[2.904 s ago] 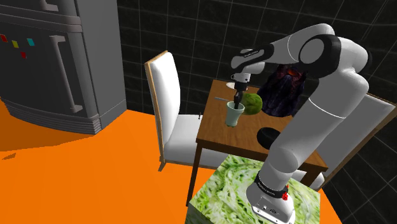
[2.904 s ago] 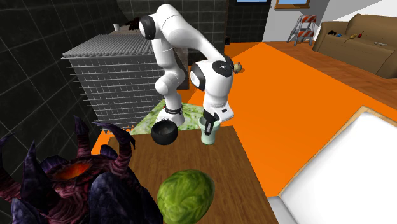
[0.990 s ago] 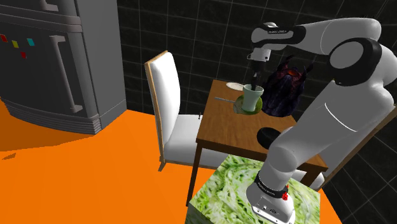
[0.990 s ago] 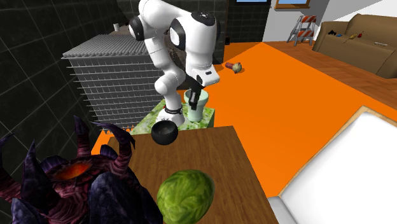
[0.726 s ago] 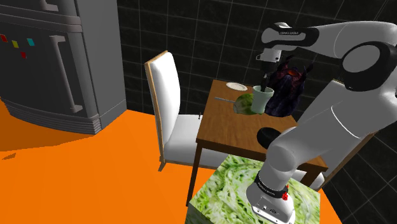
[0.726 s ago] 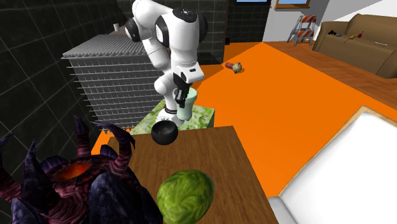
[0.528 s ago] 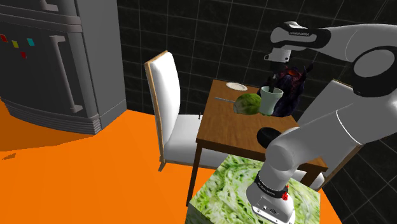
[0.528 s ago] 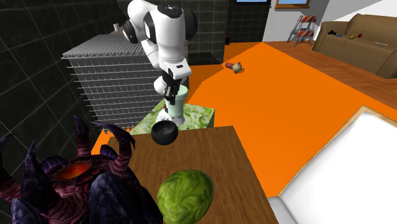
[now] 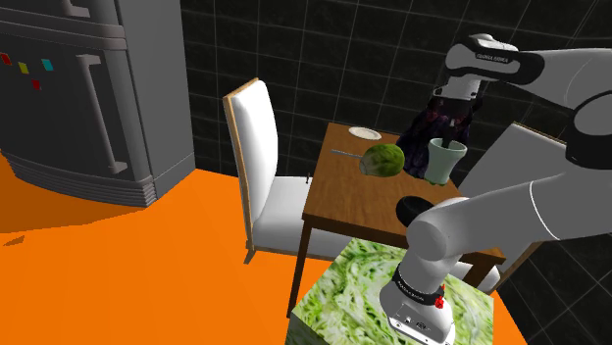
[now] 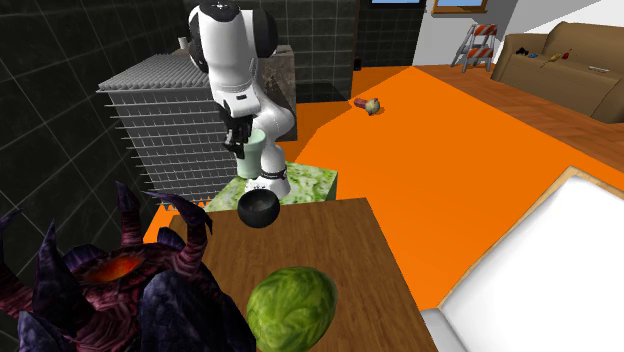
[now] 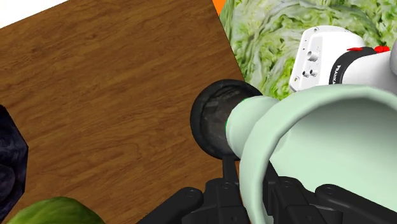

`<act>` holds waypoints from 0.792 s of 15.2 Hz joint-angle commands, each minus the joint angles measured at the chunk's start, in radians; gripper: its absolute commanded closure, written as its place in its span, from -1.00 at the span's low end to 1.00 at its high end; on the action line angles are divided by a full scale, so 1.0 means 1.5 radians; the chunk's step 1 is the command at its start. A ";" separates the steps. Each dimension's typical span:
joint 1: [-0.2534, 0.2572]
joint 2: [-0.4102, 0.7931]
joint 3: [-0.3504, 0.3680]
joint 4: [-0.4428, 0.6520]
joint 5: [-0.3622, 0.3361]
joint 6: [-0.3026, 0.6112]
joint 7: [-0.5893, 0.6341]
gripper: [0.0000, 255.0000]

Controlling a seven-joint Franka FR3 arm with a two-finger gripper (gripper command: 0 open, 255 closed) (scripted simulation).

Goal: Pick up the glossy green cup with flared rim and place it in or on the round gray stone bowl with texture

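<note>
My gripper (image 9: pixel 450 135) is shut on the rim wall of a pale green glossy cup (image 9: pixel 444 161), which hangs in the air over the wooden table (image 9: pixel 343 191). In the second exterior view the cup (image 10: pixel 254 156) hangs under the gripper (image 10: pixel 240 138), above and behind the dark round bowl (image 10: pixel 259 210). From the wrist camera the cup (image 11: pixel 318 146) looms large in the gripper (image 11: pixel 253 191), one finger outside its wall and one inside. The cup's base overlaps the edge of the bowl (image 11: pixel 216 118) below. The bowl (image 9: pixel 410 208) sits near the table's stand-side edge, partly behind my arm.
A green lettuce head (image 9: pixel 383 159) and a dark spiky creature figure (image 9: pixel 432 125) stand on the table, with a small plate (image 9: pixel 364 133) at the far corner. A white chair (image 9: pixel 257 162) stands at the shoulder view's left. The leaf-patterned stand (image 9: pixel 353 284) adjoins the table.
The arm has lifted the cup off the table and swung it toward the shoulder view's right, past the lettuce, to hang near the bowl. The grip on the cup is unchanged.
</note>
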 commanded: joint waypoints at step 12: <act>-0.013 -0.021 -0.037 -0.119 -0.033 0.101 0.011 1.00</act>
